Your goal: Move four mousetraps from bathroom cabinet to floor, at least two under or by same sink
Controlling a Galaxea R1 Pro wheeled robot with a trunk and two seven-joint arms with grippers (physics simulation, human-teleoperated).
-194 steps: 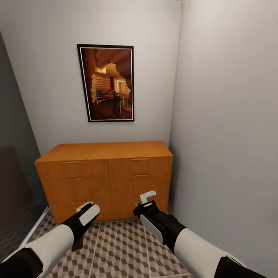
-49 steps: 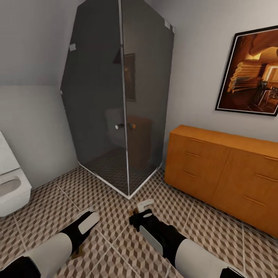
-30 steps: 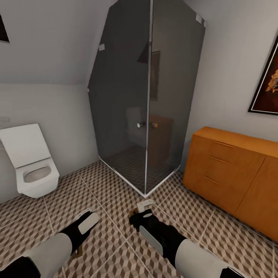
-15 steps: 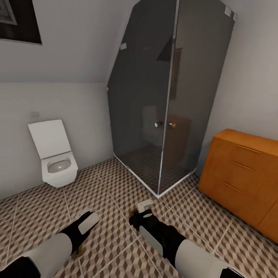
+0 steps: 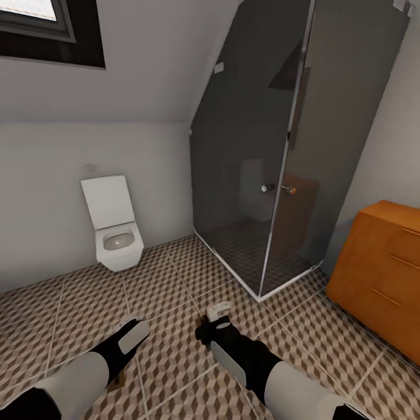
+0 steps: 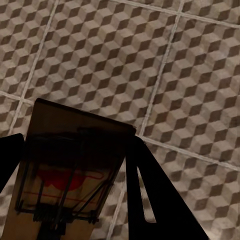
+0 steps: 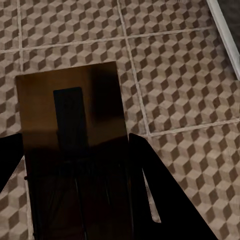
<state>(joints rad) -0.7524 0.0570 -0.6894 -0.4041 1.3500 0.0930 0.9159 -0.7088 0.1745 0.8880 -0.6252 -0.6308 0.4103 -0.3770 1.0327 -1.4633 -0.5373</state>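
Each arm carries one trap low over the bathroom floor, presumably so both can be set down quickly once a sink is found. In the left wrist view, the left gripper has its fingers narrowed onto a mousetrap — wire and red marking visible. The right gripper clamps a second mousetrap the same way. The cabinet stands at the right, beside the smoked-glass shower; a white toilet hangs on the far wall.

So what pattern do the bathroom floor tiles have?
A brown, beige and grey 3D cube pattern with pale grout lines on the bathroom floor, clearest in the left wrist view.
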